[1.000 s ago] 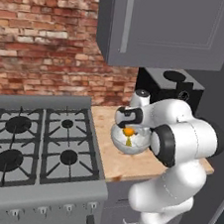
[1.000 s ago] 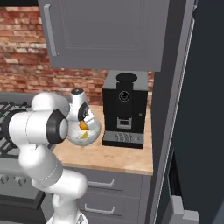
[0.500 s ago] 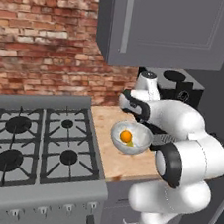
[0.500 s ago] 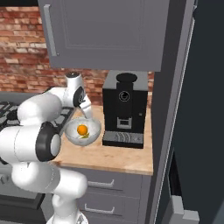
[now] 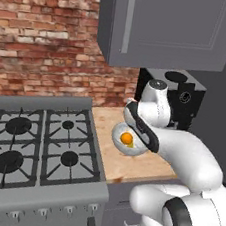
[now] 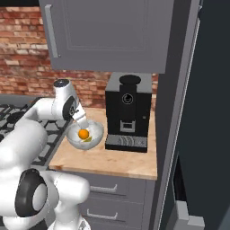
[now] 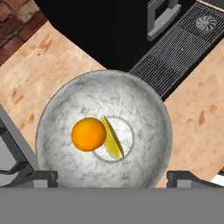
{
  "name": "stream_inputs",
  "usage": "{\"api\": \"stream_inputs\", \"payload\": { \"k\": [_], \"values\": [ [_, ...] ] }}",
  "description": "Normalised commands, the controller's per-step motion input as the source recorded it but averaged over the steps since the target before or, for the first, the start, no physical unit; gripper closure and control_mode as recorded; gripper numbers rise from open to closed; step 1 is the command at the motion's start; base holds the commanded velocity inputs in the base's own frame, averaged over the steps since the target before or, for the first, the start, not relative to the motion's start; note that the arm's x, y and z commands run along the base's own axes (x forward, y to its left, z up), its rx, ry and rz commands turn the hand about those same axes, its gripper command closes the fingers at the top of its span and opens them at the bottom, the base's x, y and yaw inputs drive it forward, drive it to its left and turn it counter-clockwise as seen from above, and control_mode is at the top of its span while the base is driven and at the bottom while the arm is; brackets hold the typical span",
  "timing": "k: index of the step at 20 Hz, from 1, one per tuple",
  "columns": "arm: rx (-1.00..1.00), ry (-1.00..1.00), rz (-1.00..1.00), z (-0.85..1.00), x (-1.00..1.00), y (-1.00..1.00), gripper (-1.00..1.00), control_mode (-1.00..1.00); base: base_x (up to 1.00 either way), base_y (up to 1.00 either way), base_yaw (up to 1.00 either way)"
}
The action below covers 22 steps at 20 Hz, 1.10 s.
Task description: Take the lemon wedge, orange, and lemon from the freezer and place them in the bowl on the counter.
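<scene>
Your jaws hang released and empty above the speckled, marble-grey bowl [image 7: 103, 131] on the pale wood surface [image 7: 52, 65], where the smooth round orange [image 7: 88, 134] touches the thin yellow lemon wedge [image 7: 112, 139], so I judge the whole lemon comes next from the freezer.

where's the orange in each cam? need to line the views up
Left base view: the orange lies in the bowl, centre-right, beside the stove.
Right base view: orange left of centre, in the bowl left of the coffee machine.
Hand view: orange at centre, touching the lemon wedge, in the bowl.
Shared landmark: the coffee machine.
</scene>
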Motion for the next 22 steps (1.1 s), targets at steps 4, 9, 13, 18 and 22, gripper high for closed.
{"api": "stream_inputs", "payload": {
  "k": [4,9,13,18,22],
  "values": [
    [-0.04,-0.22,0.00,0.07,-0.75,0.02,-1.00,-1.00,0.00,0.00,0.00],
    [0.00,-0.08,-0.01,0.00,-0.92,0.02,-1.00,-1.00,0.00,0.00,0.00],
    [0.00,-0.10,-0.02,0.00,-0.96,0.00,-1.00,-1.00,0.00,0.00,0.00],
    [0.00,-0.06,-0.01,0.00,-0.62,0.00,-1.00,-1.00,0.00,0.00,0.00],
    [0.00,-0.02,0.00,0.00,-0.23,0.00,-1.00,-1.00,0.00,0.00,0.00]
  ]
}}
